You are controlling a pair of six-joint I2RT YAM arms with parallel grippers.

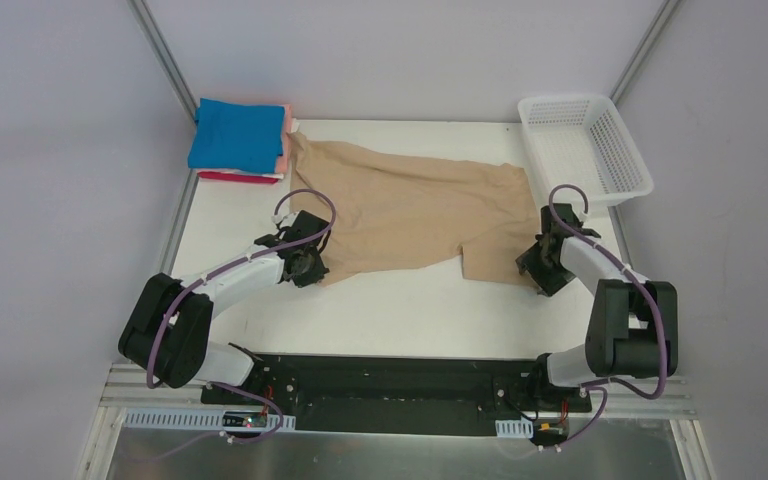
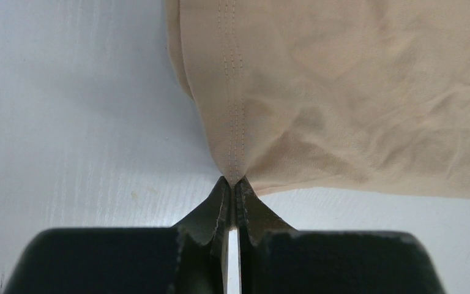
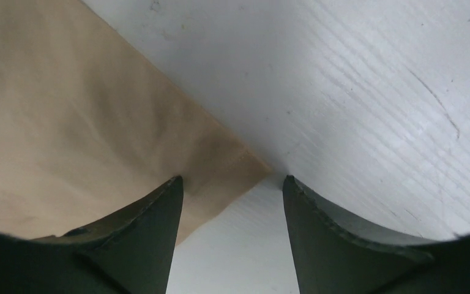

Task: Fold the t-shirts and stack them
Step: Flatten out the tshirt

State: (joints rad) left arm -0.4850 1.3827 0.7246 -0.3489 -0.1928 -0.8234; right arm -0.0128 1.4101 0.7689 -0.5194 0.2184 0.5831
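Observation:
A tan t-shirt [image 1: 410, 210] lies spread across the middle of the white table. My left gripper [image 1: 312, 268] is shut on its near left corner; the left wrist view shows the stitched hem [image 2: 235, 122] pinched between the fingertips at my left gripper [image 2: 235, 182]. My right gripper [image 1: 540, 272] is open at the shirt's near right corner; in the right wrist view the corner [image 3: 232, 165] lies between the spread fingers of my right gripper [image 3: 231, 181], untouched. A stack of folded shirts [image 1: 240, 140], bright blue on top, pink, white and red below, sits at the back left.
A white plastic mesh basket [image 1: 585, 145] stands at the back right corner of the table [image 1: 410, 310]. Grey walls and metal frame posts enclose the table. The arm bases sit on a black rail at the near edge.

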